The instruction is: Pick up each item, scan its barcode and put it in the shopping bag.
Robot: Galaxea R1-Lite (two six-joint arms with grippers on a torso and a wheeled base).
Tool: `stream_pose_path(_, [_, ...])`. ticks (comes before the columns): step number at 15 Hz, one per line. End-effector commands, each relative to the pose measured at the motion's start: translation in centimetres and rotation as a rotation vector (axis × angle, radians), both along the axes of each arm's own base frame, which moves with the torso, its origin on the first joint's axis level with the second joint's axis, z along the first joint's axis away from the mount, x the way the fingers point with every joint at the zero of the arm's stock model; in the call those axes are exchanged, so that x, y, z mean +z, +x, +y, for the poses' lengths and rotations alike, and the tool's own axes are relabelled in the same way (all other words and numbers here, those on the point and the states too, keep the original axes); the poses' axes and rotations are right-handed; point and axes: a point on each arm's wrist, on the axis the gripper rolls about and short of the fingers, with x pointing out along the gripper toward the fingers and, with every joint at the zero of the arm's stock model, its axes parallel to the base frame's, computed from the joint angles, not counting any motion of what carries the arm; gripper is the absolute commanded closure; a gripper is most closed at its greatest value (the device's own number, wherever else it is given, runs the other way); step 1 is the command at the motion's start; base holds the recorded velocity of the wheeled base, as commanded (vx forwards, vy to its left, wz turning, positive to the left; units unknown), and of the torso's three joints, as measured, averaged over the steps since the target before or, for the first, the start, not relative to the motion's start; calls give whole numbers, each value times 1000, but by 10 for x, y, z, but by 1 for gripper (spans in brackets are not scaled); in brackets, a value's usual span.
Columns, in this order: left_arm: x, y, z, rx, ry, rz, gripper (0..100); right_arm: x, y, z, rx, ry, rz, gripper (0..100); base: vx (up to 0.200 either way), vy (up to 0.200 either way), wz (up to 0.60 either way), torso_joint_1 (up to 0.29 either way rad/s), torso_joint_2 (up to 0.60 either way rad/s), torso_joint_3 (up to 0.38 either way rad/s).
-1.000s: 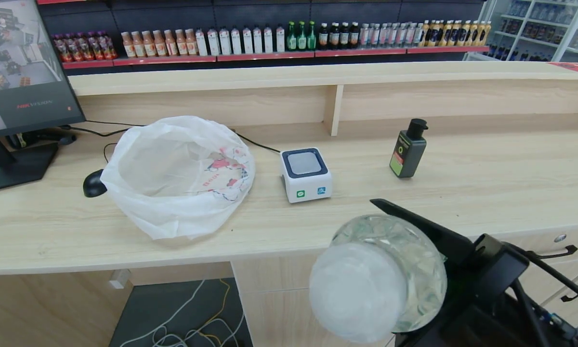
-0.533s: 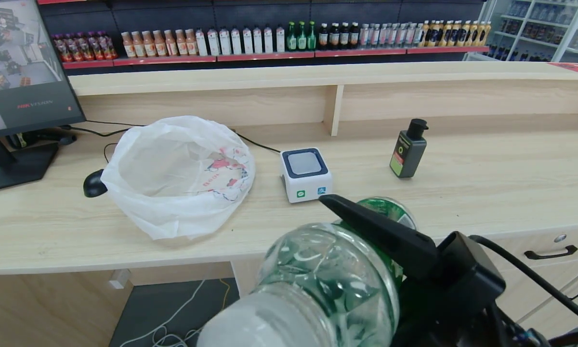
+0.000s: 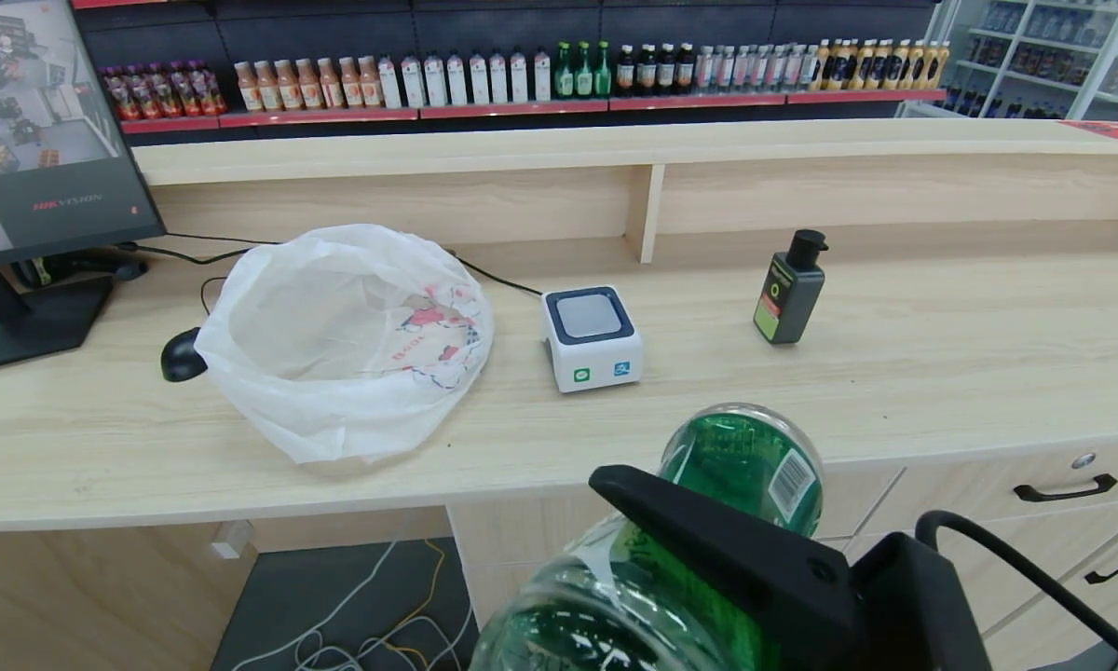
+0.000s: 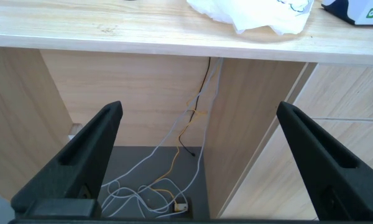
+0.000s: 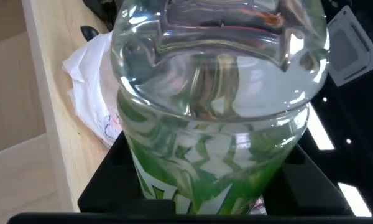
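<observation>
The right pincer (image 5: 208, 183) is clamped around the body of a clear bottle with a green label (image 3: 741, 457), one finger on each side. It holds the bottle lying over in the air, about at the table's front edge and right of its middle. The barcode (image 3: 790, 485) sits on the label's upper side, turned up and away from the table.

The step in hand looks like the scan, and the barcode's facing is what matters most. The scanner (image 3: 589, 335) stands near the middle of the table (image 3: 941, 373) with its window facing up, so the bottle should go forward and left until it hangs over that window. The wrist should then roll so that the barcode looks down at the glass. It is probably best to hold it level and close above the scanner without touching, and to pause. The curved wall and the liquid inside may blur a rushed pass.

The grip looks firm, but the bottle is smooth and round, so a slow roll is safer than a quick one.

The shopping bag (image 3: 345, 335) lies open toward the table's left end, just beyond the scanner, a short sideways carry afterwards. A dark pump bottle (image 3: 790, 289) stands toward the back right, well apart from that path.

The left pincer (image 4: 199, 109) hangs spread and empty below the front edge.
</observation>
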Motion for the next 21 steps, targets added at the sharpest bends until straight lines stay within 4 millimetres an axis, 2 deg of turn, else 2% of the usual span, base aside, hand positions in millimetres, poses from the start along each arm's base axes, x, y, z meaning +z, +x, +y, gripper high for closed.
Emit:
stream_pose_path(1, [0,0,0,1,0,0,0,0,-1,0,1,-7,-10,100,0,0,0,0,0,0])
stream_pose_path(10, [0,0,0,1,0,0,0,1,-4,-3,-32,-80,-100,100,0,0,0,0,0,0])
stream_pose_path(21, [0,0,0,1,0,0,0,2,2,-4,-85,-80,-78,100,0,0,0,0,0,0])
